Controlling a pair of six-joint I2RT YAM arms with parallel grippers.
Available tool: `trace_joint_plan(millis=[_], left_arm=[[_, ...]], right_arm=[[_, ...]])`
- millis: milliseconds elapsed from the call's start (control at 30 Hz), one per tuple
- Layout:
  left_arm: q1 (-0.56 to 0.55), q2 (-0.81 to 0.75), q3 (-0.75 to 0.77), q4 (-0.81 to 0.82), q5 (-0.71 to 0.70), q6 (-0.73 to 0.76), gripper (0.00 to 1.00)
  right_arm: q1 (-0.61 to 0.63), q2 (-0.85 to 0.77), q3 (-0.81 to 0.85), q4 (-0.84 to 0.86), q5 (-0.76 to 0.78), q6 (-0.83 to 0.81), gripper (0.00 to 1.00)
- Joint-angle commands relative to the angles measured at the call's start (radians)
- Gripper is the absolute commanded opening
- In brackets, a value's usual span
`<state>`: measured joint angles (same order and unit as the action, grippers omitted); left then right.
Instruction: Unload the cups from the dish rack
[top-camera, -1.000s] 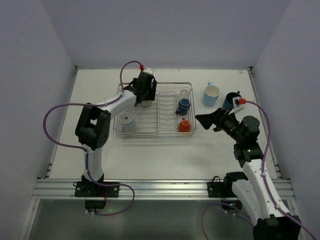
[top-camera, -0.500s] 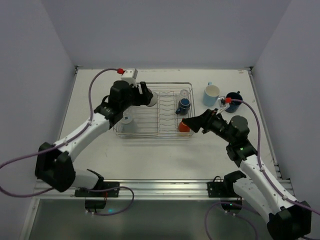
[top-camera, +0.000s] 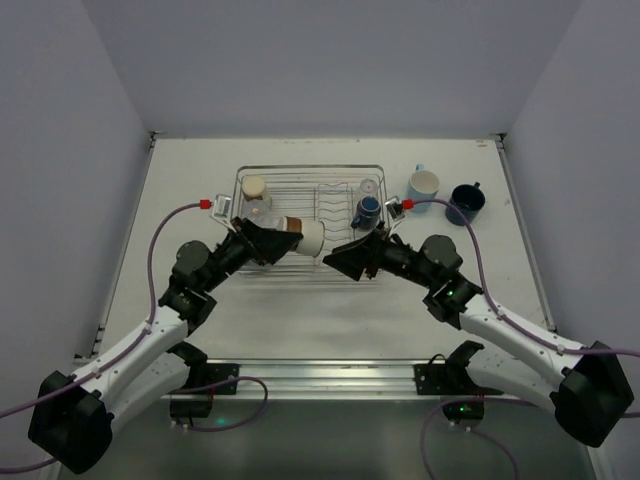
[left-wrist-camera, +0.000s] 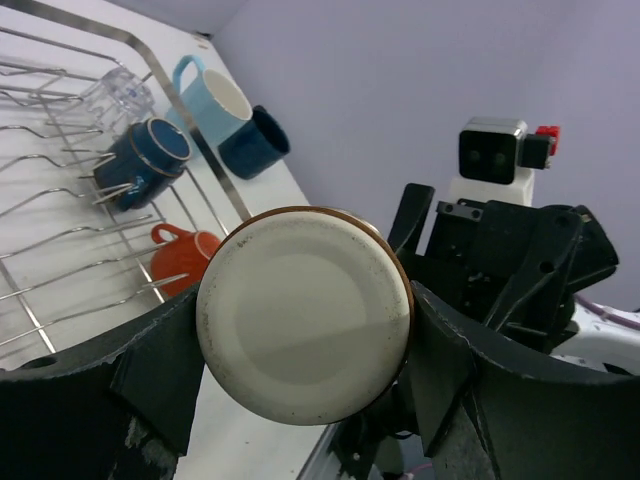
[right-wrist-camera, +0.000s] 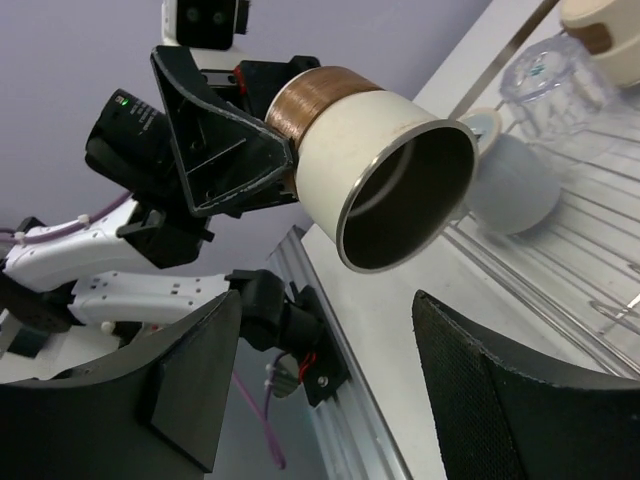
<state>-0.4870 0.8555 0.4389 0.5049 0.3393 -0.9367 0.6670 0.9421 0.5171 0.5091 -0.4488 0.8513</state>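
Note:
My left gripper (top-camera: 288, 239) is shut on a white cup with a metallic brown band (top-camera: 306, 238). It holds the cup on its side above the dish rack's (top-camera: 310, 168) front edge, mouth to the right. The left wrist view shows the cup's base (left-wrist-camera: 305, 315) between the fingers. My right gripper (top-camera: 340, 258) is open and empty, just right of the mouth, facing it (right-wrist-camera: 395, 175). In the rack are a beige cup (top-camera: 255, 188), a pale cup (top-camera: 257, 214), a clear glass (top-camera: 368, 187), a small dark blue cup (top-camera: 367, 208) and a small orange cup (left-wrist-camera: 185, 250).
A light blue mug (top-camera: 423, 186) and a navy cup (top-camera: 466, 200) stand on the table right of the rack. Both arms reach in over the rack's front edge. The aluminium rail (top-camera: 320, 375) runs along the near edge.
My left gripper has lifted the banded cup from just left of the rack's middle and carried it forward. My right gripper has swung left from beside the rack to face the cup's mouth.

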Motion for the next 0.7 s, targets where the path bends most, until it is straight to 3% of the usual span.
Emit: trace_joint_plan(millis=[0,167,400,433,500,533,567,600,667], left_arm=[[-0.005,-0.047,-0.038,0.220,0.047,-0.126,0.31],[-0.010,-0.033,-0.065,0.279,0.081,-0.169,0.32],[-0.018,-0.027,-0.098,0.305,0.083,-0.182,0.32],[-0.018,-0.027,-0.100,0.305,0.087,-0.180,0.33],[-0.018,-0.027,-0.098,0.300,0.093,-0.172,0.42],[-0.018,-0.027,-0.091,0.293,0.099,-0.163,0.48],[-0.018,-0.029,-0.080,0.272,0.102,-0.149,0.57],[-0.018,-0.033,-0.047,0.206,0.104,-0.128,0.74],[-0.018,-0.041,0.003,0.105,0.101,-0.039,0.89]], right_arm=[[0.051,0.053,0.073,0.114,0.051,-0.014,0.71],[0.115,0.118,0.107,0.176,0.068,-0.006,0.68],[0.141,0.175,0.153,0.238,0.099,-0.008,0.41],[0.141,0.179,0.155,0.244,0.102,-0.006,0.30],[0.143,0.182,0.159,0.253,0.110,-0.006,0.18],[0.143,0.181,0.161,0.243,0.111,-0.011,0.03],[0.143,0.175,0.162,0.221,0.125,-0.015,0.00],[0.143,0.158,0.167,0.189,0.136,-0.032,0.00],[0.143,0.139,0.211,0.011,0.151,-0.075,0.00]])
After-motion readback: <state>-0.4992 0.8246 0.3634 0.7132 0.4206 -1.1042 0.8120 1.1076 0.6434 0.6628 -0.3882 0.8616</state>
